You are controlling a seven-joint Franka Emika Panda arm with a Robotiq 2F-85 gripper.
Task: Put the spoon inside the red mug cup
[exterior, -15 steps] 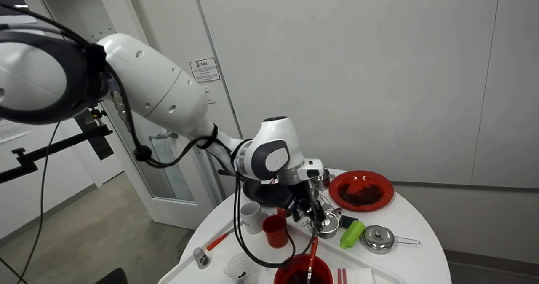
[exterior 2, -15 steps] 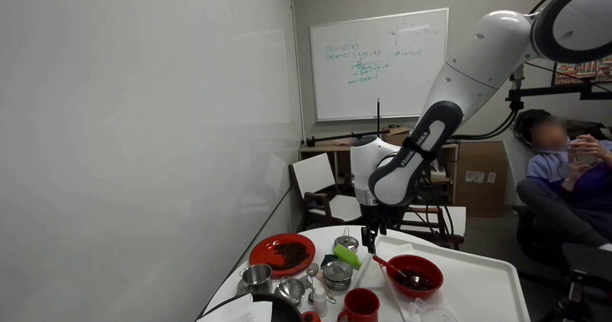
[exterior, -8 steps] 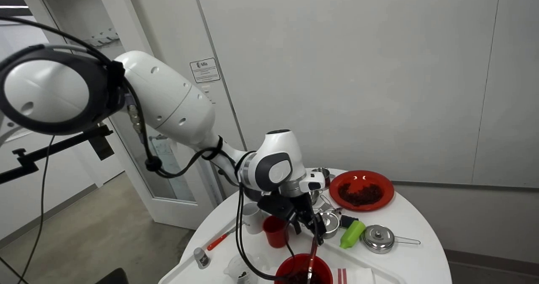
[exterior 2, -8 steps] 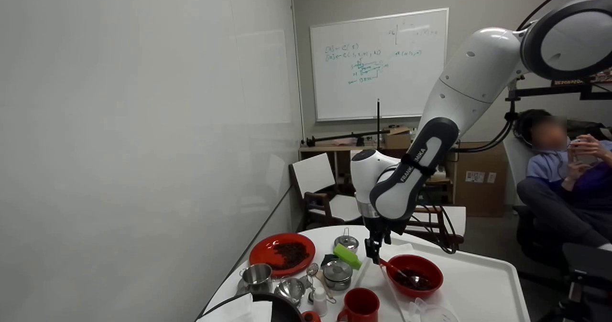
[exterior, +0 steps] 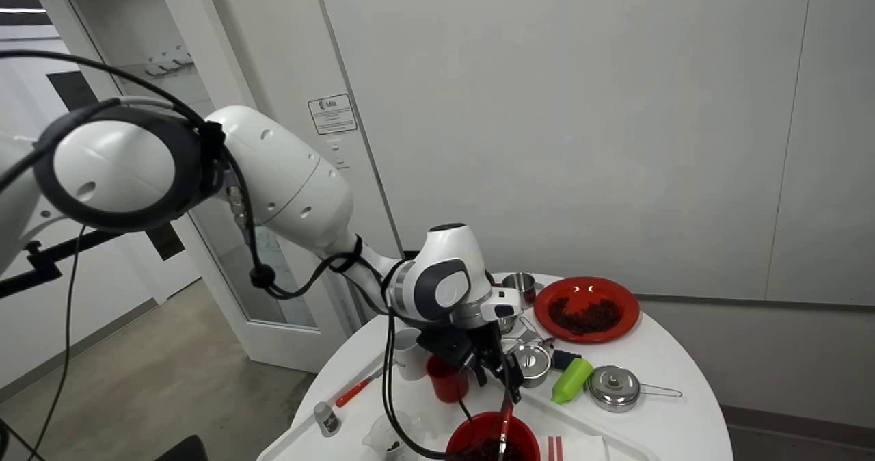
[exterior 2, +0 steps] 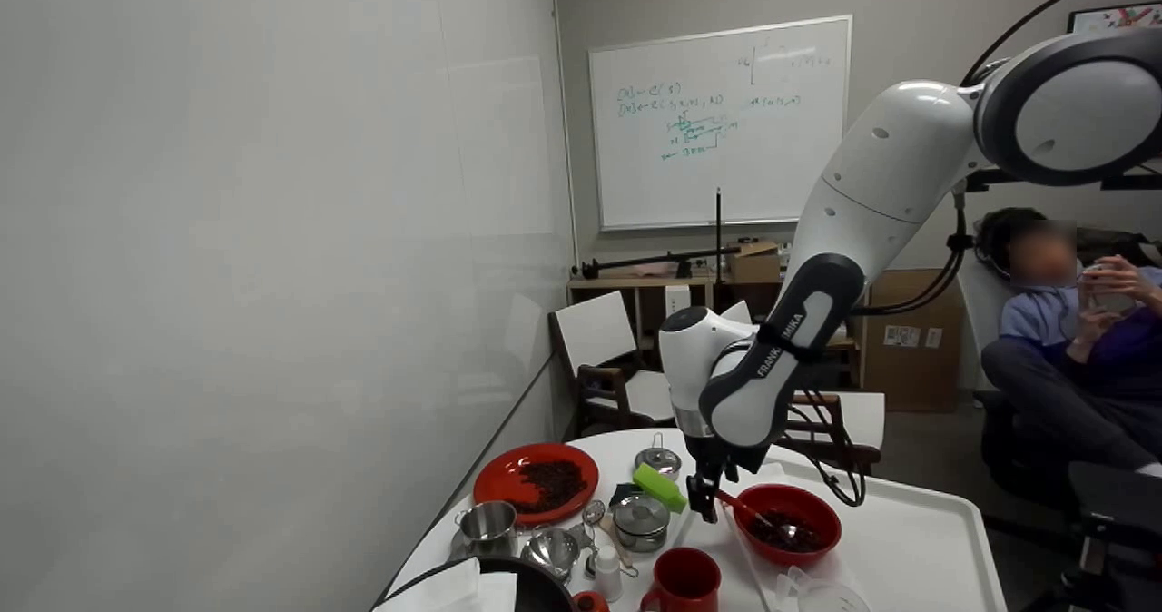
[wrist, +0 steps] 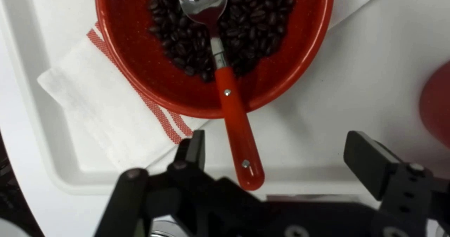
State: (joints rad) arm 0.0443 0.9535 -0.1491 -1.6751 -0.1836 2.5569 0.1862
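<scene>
The spoon has a red handle (wrist: 237, 138) and a metal head that rests on dark beans in the broad red bowl (wrist: 168, 101). Its handle leans over the bowl's rim and also shows in an exterior view (exterior 2: 740, 505). My gripper (wrist: 274, 145) is open, with the handle's end between its fingers, nearer the left finger in the wrist view and apart from both. The gripper also shows low beside the bowl in an exterior view (exterior 2: 715, 498). The red mug cup (exterior 2: 685, 583) stands upright beside the bowl. Its side shows at the wrist view's right edge (wrist: 437, 105).
The bowl stands on a cloth (wrist: 102, 107) in a white tray (exterior 2: 917, 548). A lidded steel pot (exterior 2: 641, 523), a green bottle (exterior 2: 660, 488) and a red plate (exterior 2: 495, 485) lie beyond the tray's edge. A white mug (exterior: 409, 357) stands close to the red mug cup.
The arm and gripper have moved down to the level of the spoon's handle end. The spoon, bowl and red mug cup have not visibly moved.
</scene>
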